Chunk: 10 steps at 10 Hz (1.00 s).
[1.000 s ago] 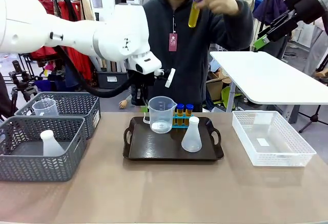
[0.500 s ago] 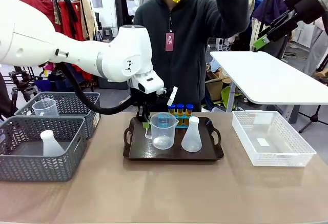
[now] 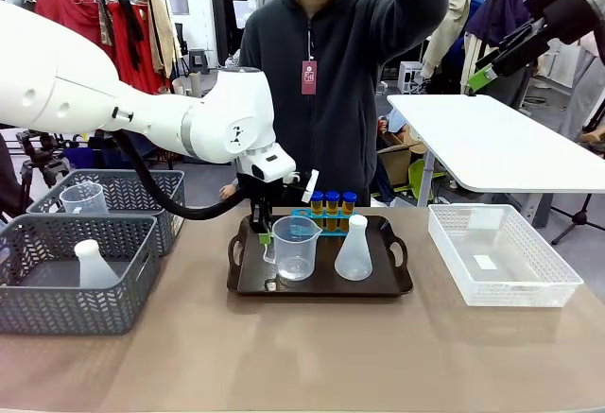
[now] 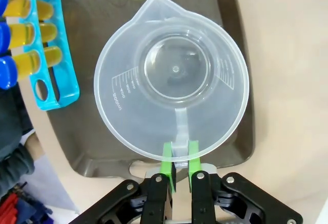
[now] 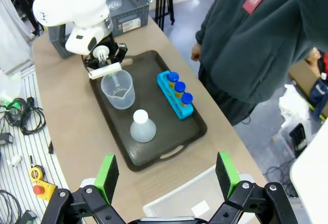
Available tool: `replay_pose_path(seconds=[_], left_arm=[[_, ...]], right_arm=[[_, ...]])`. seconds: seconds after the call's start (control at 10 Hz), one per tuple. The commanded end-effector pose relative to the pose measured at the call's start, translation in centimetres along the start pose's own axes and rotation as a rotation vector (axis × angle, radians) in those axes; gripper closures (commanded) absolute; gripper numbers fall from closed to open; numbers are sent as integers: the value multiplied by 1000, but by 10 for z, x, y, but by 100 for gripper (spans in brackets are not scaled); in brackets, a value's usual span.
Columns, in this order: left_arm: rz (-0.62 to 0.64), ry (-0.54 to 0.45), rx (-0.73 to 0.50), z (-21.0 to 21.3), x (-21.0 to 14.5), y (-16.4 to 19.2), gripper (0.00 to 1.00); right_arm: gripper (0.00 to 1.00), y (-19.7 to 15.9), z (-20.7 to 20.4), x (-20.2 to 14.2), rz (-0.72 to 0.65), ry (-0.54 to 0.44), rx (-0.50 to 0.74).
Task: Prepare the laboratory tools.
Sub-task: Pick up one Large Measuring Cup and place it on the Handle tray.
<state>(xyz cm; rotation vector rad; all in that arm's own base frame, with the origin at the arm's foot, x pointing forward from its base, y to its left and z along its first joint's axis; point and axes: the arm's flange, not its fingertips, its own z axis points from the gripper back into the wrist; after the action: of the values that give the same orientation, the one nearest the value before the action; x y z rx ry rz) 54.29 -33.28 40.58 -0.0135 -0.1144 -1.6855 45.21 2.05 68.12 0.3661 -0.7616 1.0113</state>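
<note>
A dark brown tray [image 3: 397,285] sits mid-table. On its left part stands a clear measuring jug [image 3: 294,248], its handle pinched by the left gripper [image 4: 179,158]. A white conical flask [image 3: 354,251] stands just right of the jug. Amber tubes with blue caps [image 3: 332,202] sit in a blue rack [image 4: 65,88] at the tray's far edge. The right gripper [image 5: 166,171] hangs high above, fingers spread wide.
</note>
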Motion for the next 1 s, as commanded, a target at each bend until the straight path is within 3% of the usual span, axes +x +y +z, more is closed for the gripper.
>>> replay_pose_path(seconds=[0.0,0.2,0.7,0.9], left_arm=[[30,12,7,1,-1,8,100],[48,15,9,-1,-2,10,100],[72,20,26,6,-10,13,5],[84,13,32,13,-11,8,0]], right_arm=[[0,0,1,1,6,-7,3],[0,0,1,1,6,-7,3],[0,0,1,1,6,-7,3],[0,0,1,1,6,-7,3]])
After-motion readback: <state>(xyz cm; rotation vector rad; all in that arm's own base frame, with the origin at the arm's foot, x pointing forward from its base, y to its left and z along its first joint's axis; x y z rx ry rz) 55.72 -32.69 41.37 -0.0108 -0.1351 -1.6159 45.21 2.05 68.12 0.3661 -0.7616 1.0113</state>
